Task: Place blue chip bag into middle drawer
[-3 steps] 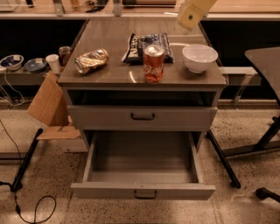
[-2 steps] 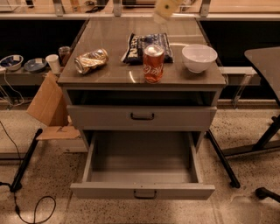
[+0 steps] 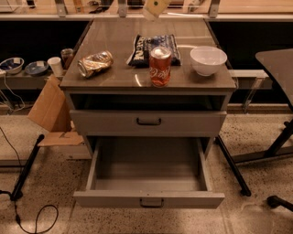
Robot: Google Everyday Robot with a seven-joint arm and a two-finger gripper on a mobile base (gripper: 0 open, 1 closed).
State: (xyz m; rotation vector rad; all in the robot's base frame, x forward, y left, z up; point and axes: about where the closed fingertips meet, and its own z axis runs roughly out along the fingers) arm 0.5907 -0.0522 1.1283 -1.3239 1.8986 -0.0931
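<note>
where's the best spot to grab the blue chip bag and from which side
Probably from above, at the far-left part of the blue chip bag: it lies flat on the cabinet top, and the red can stands at its near edge, blocking the front. The gripper hangs above, just behind the bag.

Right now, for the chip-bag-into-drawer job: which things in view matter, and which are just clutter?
Job:
- blue chip bag, flat on the cabinet top, behind the red can
- middle drawer, pulled open
- gripper, at the view's top edge, over the cabinet's back

Lying about:
- red can
- crushed gold can
- white bowl
- shut drawer front
- cardboard on the floor
</note>
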